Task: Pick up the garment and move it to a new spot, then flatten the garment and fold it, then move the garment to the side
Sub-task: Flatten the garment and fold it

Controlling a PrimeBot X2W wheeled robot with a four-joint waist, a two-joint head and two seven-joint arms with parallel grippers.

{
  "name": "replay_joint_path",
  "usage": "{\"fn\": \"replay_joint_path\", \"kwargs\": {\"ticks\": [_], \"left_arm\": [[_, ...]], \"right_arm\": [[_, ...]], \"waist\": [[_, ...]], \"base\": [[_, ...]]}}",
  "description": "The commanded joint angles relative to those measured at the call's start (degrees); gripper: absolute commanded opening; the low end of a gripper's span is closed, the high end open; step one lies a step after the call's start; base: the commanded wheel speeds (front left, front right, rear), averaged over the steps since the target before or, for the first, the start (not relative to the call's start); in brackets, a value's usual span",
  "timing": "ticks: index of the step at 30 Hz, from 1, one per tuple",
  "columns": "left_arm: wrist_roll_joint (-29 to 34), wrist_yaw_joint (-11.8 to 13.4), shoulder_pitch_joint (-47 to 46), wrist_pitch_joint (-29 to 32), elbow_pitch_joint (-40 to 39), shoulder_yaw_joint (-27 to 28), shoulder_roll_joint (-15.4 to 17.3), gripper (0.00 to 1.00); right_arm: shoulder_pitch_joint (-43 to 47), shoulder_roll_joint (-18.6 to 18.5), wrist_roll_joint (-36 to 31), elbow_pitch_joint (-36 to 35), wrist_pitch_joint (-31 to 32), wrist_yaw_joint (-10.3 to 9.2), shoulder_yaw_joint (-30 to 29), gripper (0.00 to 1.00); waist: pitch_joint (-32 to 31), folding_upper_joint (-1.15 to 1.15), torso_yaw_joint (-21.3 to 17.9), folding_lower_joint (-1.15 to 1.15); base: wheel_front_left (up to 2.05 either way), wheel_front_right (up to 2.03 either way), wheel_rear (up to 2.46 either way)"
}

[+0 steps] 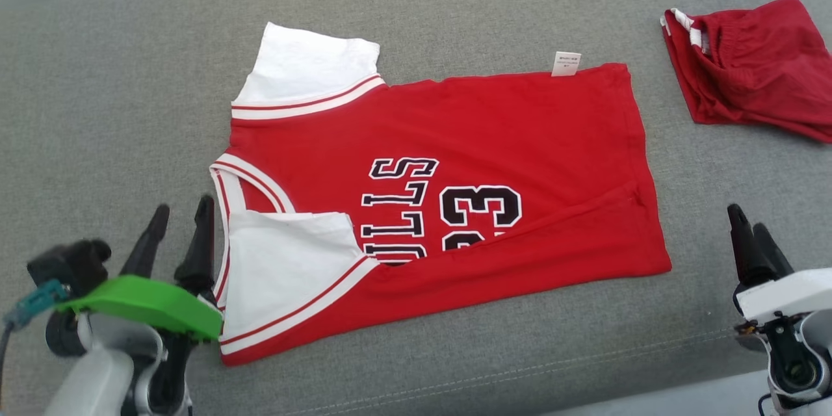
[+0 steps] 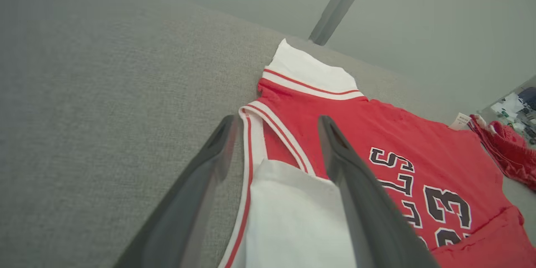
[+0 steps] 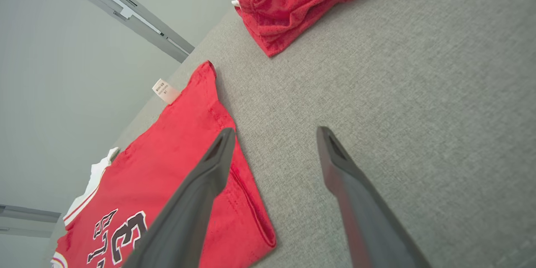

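Closest in, the left hand (image 1: pixel 183 208) stands spread wide and empty just beside the collar (image 1: pixel 224 175) and folded-in white sleeve (image 1: pixel 286 260) of the jersey (image 1: pixel 494 136), while the right hand (image 1: pixel 747 221), equally wide and empty, hangs clear of the hem corner (image 1: pixel 656 263). Lying flat in the middle of the grey upholstered surface (image 1: pixel 117 78) with its near long edge turned over, the jersey looks light, thin and limp, so it should sag and lose its fold if lifted by one point. Better to pinch both layers at the near fold's two ends, shoulder and hem, and lift evenly.
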Motion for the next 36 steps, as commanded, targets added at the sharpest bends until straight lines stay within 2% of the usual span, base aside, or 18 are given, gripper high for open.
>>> {"fn": "replay_joint_path", "kwargs": {"ticks": [1, 7, 10, 20, 26, 36], "left_arm": [[0.52, -0.51, -2.05, 0.93, -0.34, -0.22, 1.02, 1.0], [-0.62, -4.94, -14.28, 10.79, 1.51, -2.32, 4.79, 1.0], [-3.11, -7.2, -20.89, 16.32, 3.51, -2.37, 5.84, 1.0], [-2.94, -10.72, -39.43, 29.75, 11.99, -4.77, 11.79, 1.0], [-0.53, -11.21, -44.95, 31.86, 15.87, -6.14, 14.24, 1.0], [2.46, -11.47, -50.15, 31.67, 20.45, -6.65, 18.0, 1.0]], "right_arm": [[-1.0, -0.25, -0.78, -0.75, 0.53, 0.0, 0.09, 1.0], [-4.74, -0.16, -3.65, -5.09, 4.82, 0.0, 1.89, 1.0], [-7.32, 0.18, -5.32, -6.43, 6.66, 0.01, 3.23, 1.0], [-16.17, 3.18, -8.4, -7.89, 9.49, 0.01, 9.34, 1.0], [-20.24, 3.82, -8.61, -8.28, 8.99, 0.01, 13.05, 1.0], [-25.23, 3.99, -7.29, -9.05, 6.73, 0.0, 18.56, 1.0]], "waist": [[0.29, 0.0, -0.52, 0.0], [1.84, 0.0, -3.23, 0.0], [3.58, 0.0, -5.09, 0.0], [12.27, 0.0, -11.24, 0.0], [17.28, 0.0, -13.44, 0.0], [22.69, 0.0, -16.43, 0.0]], "base": [[0.0, 0.0, 0.0], [0.0, 0.0, 0.0], [0.0, 0.0, 0.0], [0.0, 0.0, 0.0], [0.0, 0.0, 0.0], [0.0, 0.0, 0.0]]}}
